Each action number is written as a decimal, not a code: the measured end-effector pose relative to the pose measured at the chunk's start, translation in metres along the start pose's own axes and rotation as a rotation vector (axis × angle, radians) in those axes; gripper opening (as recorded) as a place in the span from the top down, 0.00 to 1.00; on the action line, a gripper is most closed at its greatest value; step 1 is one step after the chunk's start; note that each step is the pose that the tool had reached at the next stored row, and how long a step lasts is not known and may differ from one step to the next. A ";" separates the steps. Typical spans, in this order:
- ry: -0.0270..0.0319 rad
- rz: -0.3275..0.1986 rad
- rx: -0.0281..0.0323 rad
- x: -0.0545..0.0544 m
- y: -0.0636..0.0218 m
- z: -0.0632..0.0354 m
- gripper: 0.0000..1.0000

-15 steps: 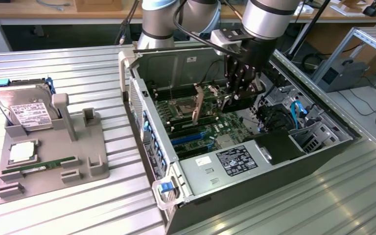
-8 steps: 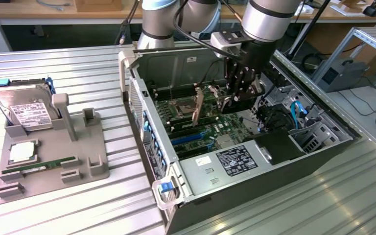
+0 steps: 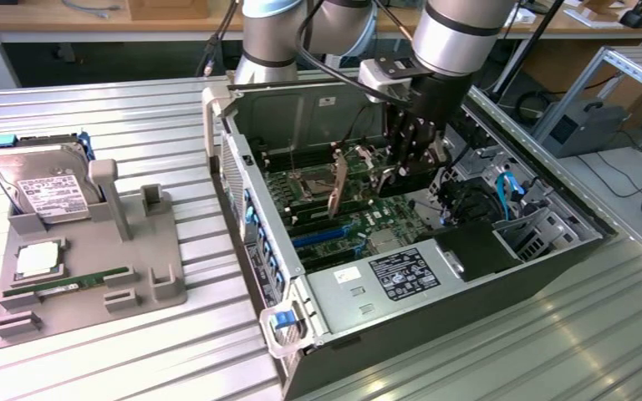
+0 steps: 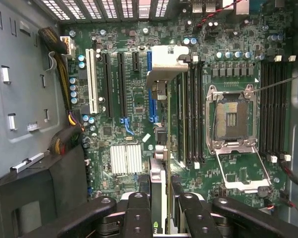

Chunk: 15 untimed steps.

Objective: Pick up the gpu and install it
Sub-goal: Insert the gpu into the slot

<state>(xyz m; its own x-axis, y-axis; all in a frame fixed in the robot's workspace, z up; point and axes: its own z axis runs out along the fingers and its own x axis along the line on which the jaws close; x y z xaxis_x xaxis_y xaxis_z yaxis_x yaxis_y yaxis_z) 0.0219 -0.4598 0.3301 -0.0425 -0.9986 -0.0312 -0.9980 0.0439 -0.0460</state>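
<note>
Jaws of the gripper (image 4: 159,210) pinch the gpu (image 4: 160,148) by its edge, card upright over the motherboard (image 4: 129,84) inside the case (image 3: 444,276). Judgement: keep it square over the blue slot (image 4: 150,89), bracket toward the rear wall, then lower evenly.

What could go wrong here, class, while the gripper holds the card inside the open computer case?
1. The gpu is gripped edge-on by the gripper; it may tilt and miss the blue slot beneath it.
2. The memory slots lie right beside the card; a sideways drift could knock them.
3. The open processor socket sits nearby, with its pins possibly exposed to a stray bump.
</note>
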 end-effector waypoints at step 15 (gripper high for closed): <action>0.0000 0.000 0.0000 0.003 0.0002 0.0069 0.73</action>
<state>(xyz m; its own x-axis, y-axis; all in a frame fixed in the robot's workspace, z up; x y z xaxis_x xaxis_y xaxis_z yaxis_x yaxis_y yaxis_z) 0.0219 -0.4628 0.3231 -0.0425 -0.9986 -0.0312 -0.9980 0.0439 -0.0461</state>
